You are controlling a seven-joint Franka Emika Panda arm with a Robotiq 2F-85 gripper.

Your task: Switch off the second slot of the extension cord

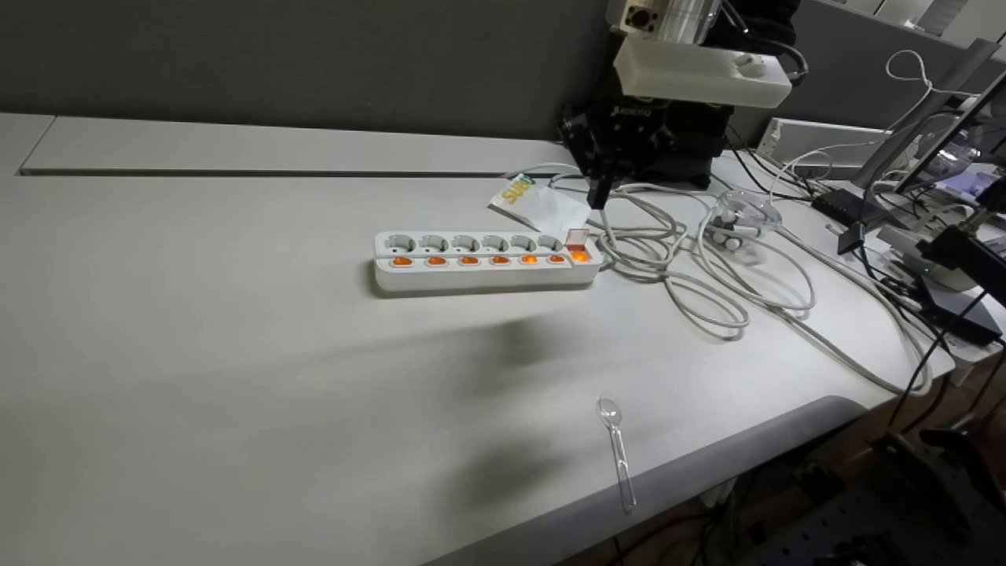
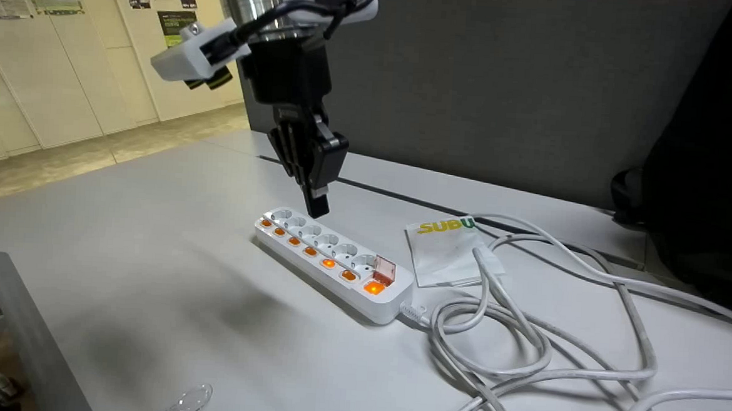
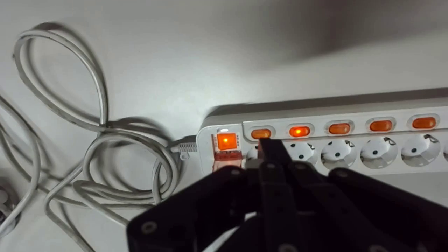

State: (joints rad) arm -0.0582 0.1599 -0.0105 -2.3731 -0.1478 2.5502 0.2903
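The white extension cord [image 1: 487, 281] lies flat on the table, also in an exterior view [image 2: 312, 270] and the wrist view [image 3: 359, 126]. The second small switch from its cable end [image 3: 299, 131] glows orange. The other small switches are unlit. The square main switch [image 3: 226, 141] glows beside its raised clear red cover. My gripper [image 3: 274, 144] is shut and empty, pointing down. In the wrist view its tip partly hides the socket nearest the cable end, just beside that socket's unlit switch [image 3: 261, 133]. The tip shows above the table in both exterior views [image 1: 599, 195] [image 2: 318, 206].
Loose grey-white cables [image 1: 660, 236] lie coiled by the cord's cable end. A white paper packet [image 1: 542, 207] lies behind the cord. A clear plastic spoon [image 1: 617, 448] lies near the table's front edge. A dark partition [image 1: 299, 71] stands behind the table.
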